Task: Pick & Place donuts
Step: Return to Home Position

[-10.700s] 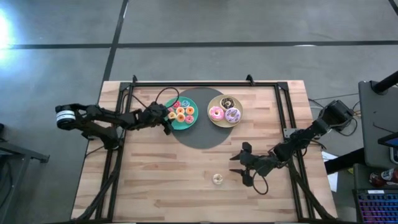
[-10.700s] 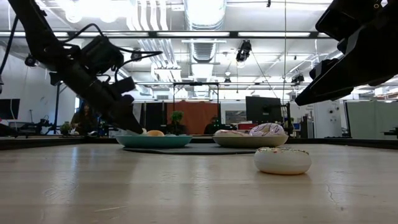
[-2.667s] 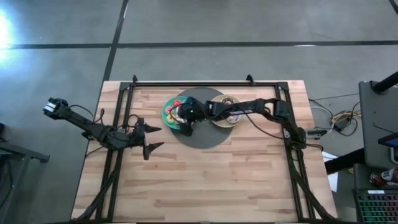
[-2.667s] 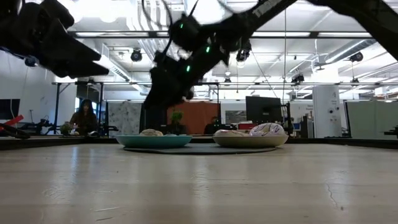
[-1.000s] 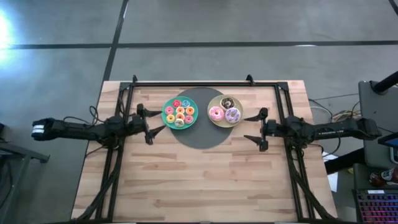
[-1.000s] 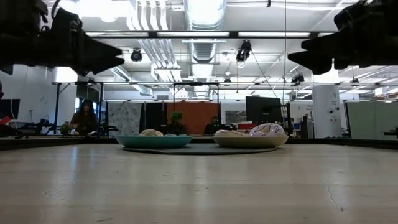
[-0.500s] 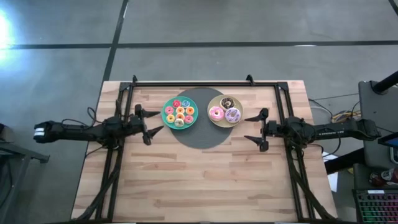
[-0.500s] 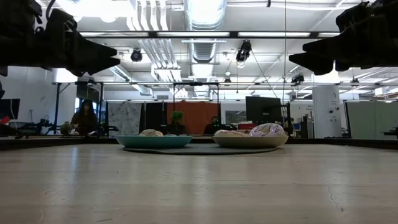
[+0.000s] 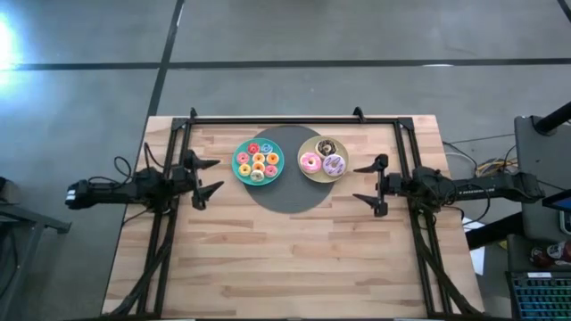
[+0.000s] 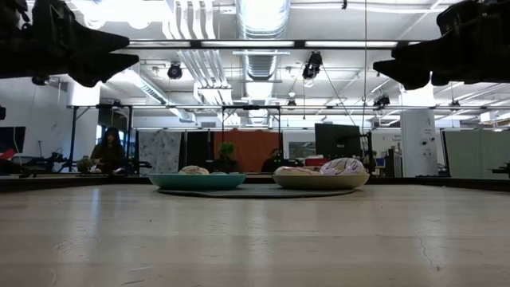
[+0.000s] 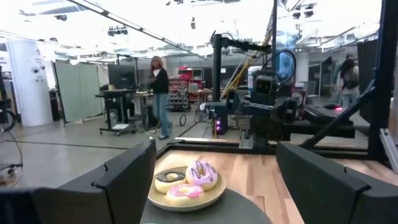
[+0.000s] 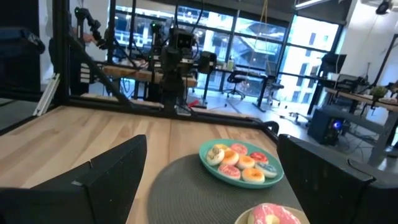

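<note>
Both arms wait at the surface's [image 9: 285, 259] side edges, left tool [image 9: 207, 176] and right tool [image 9: 366, 183] spread and empty. The green plate [image 9: 237, 171] holds the tiny donuts [image 9: 258, 162], the beige plate [image 9: 343, 173] the large donuts [image 9: 321, 159], so sorting looks finished.

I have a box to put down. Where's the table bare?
The near half of the table, from the dark mat to the front edge, is bare. Crowded: far middle, where green plate and beige plate sit between the left end effector and right end effector, both open.
</note>
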Available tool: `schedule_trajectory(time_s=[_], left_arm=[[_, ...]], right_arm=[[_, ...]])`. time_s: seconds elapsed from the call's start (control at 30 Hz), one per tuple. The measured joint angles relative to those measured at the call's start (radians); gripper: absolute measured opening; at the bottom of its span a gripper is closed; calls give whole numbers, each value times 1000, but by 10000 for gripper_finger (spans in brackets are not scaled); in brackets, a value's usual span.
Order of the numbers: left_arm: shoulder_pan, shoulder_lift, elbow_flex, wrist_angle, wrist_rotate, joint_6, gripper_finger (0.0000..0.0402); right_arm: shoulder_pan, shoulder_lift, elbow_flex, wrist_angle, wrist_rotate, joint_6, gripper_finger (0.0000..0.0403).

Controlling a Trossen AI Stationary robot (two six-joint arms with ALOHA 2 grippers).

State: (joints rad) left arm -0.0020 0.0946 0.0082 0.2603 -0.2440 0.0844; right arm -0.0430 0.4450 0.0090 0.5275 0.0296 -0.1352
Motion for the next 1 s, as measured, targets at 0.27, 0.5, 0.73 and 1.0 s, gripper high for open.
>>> schedule_trajectory(time_s=[0.27,0.5,0.73,1.0], left_arm=[[-26,-67,0,-71,0,-6,307],[-37,-94,0,-98,-19,11,307],[-58,-94,1,-78,15,32,307],[-63,-94,2,-62,15,46,307]], right_arm=[[18,0,0,-1,0,-6,354],[33,0,0,-1,0,-15,354],[70,-11,0,-15,0,-55,354],[76,-44,0,-37,45,-61,354]])
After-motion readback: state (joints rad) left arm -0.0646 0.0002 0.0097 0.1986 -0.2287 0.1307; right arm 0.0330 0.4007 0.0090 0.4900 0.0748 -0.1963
